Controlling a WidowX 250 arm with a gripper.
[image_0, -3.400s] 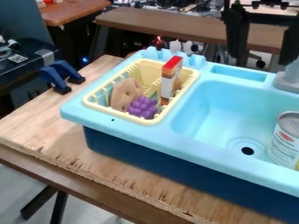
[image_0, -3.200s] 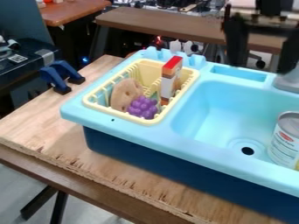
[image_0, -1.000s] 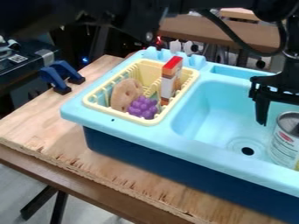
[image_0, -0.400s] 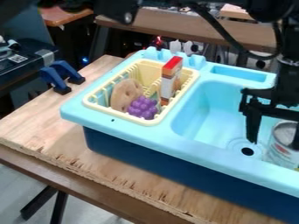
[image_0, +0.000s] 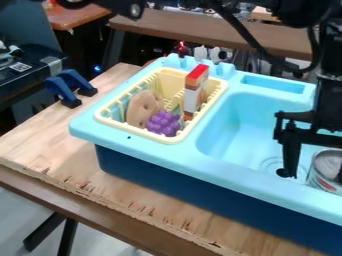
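- Hand (image_0: 314, 175) low over the sink basin (image_0: 244, 135), released, fingers parted about the can (image_0: 326, 166)
- Can in the basin's near right part, at the view's right edge; visible finger just beside it, slight gap, no grip seen; can't tell whether it stands true
- Yellow rack (image_0: 133, 131) alongside, holding purple grapes (image_0: 163, 123), a tan slice and an upright box (image_0: 194, 95)
- Step, by my reading: lining up a grasp; next move wants both fingers astride the can, then an even squeeze before lifting
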